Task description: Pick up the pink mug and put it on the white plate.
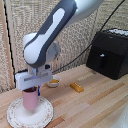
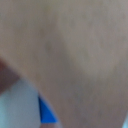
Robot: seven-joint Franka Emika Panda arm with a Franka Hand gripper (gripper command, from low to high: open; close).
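Pink mug upright over white platter, near centre. Gripper low over mug rim, apparently clasping it; wrist view too blurred to confirm. Placement seems nearly done; release pending.

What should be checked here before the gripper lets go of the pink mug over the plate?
1. Pink mug is over the white platter: ok, it sits within the rim.
2. Mug is upright: ok, no visible tilt in the exterior view.
3. Mug base is resting on the platter: cannot tell; the picture is too coarse.
4. Gripper is closed on the mug: cannot tell; the fingers are hidden at the mug's top and the wrist view is blurred.
5. Small white bowl and yellow block are clear of the platter: ok, both lie apart from it.
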